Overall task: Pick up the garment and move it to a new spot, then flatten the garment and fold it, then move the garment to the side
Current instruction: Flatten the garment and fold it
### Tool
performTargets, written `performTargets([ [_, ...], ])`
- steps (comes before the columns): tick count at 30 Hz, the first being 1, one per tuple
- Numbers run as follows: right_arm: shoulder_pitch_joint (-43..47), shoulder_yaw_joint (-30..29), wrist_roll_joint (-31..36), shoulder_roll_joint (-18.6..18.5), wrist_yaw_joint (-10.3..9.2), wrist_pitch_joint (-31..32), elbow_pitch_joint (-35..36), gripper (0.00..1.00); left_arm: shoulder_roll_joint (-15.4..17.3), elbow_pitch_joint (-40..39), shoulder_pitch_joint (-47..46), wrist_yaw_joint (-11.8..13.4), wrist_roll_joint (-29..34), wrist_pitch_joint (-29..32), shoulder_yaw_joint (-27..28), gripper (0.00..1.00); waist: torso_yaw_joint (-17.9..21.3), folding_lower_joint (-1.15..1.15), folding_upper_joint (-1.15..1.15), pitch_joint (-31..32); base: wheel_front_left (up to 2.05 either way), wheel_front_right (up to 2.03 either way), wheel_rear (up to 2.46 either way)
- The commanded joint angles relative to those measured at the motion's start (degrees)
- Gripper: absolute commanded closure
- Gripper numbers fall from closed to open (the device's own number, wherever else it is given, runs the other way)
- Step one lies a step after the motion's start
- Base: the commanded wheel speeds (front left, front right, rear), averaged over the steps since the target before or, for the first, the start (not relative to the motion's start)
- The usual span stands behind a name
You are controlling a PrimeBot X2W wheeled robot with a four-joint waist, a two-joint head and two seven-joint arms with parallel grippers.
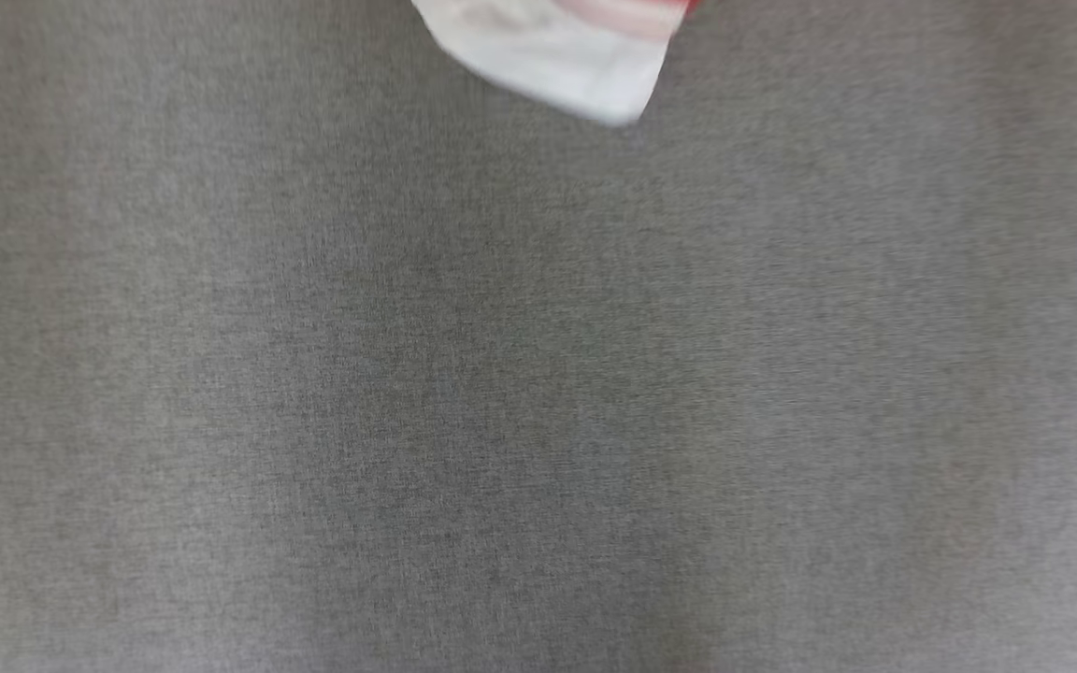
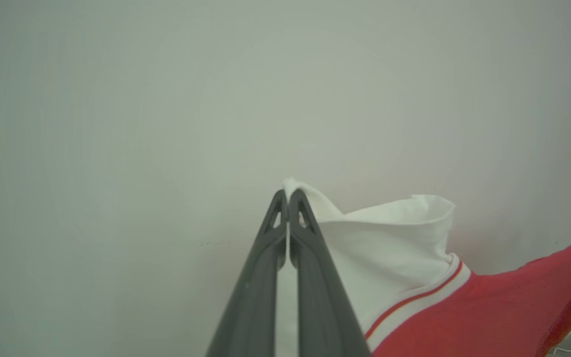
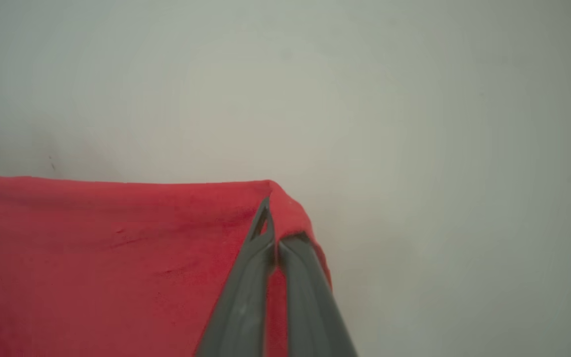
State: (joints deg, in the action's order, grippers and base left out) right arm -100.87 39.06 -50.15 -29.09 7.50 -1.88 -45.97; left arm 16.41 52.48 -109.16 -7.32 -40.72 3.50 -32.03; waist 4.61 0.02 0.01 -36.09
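The left tool (image 2: 288, 196) has its two long dark fingers pressed together on a fold of white cloth, a small tuft of which pokes out just past the tips. That cloth belongs to the soft red and white knit garment (image 2: 394, 243), whose white part hangs to the right of the fingers in the left wrist view and meets a red part across a narrow white band with a thin red stripe. The right tool (image 3: 271, 208) is likewise clamped shut, pinching a corner of the red part; red fabric drapes over one fingertip and stretches away in a taut, nearly straight edge toward the left of the right wrist view (image 3: 117, 248). Behind both tools lies a plain pale grey-green backdrop (image 2: 166, 99), out of focus. In the head view, a white corner of the garment (image 1: 567, 56), with a blurred pinkish-red stripe, shows at the top edge, just right of centre, over the grey woven-textured tabletop (image 1: 538, 393). Whether that corner touches the tabletop or hangs above it cannot be told.
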Motion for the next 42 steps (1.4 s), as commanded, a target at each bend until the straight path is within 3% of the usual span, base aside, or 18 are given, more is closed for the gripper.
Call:
performTargets([
  [1,-2.88,0.44,0.66,-0.01,-0.02,-1.21,-2.19,1.00,-0.50,1.29,-3.00,-0.03,2.08,-0.92,-1.30,1.00,-0.83,-0.02,-0.01,-2.26,0.00,0.00,0.00],
  [11,-12.48,0.25,2.94,1.00,-0.03,-12.21,-11.04,1.00,-4.63,7.04,-14.72,0.46,5.11,-12.87,-2.12,1.00,-1.99,-0.02,-0.01,-4.64,0.00,0.00,0.00],
  [22,-5.13,3.22,0.20,1.16,-0.03,-13.24,-7.44,1.00,-7.27,9.62,-7.10,-0.12,2.07,-16.80,-6.14,1.00,-1.55,-0.02,-0.01,-3.47,0.00,0.00,0.00],
  [36,14.82,2.46,-7.63,-3.52,-0.03,-13.22,8.81,1.00,-1.77,-3.41,12.70,-0.16,-10.15,-18.30,-8.13,1.00,-1.23,-0.02,-0.01,4.57,0.00,0.00,0.00],
  [42,26.76,0.05,-7.53,-7.41,-0.03,-13.24,16.38,1.00,1.58,-11.02,25.49,0.79,-10.81,-18.73,-7.40,1.00,-1.73,-0.02,-0.01,10.11,0.00,0.00,0.00],
])
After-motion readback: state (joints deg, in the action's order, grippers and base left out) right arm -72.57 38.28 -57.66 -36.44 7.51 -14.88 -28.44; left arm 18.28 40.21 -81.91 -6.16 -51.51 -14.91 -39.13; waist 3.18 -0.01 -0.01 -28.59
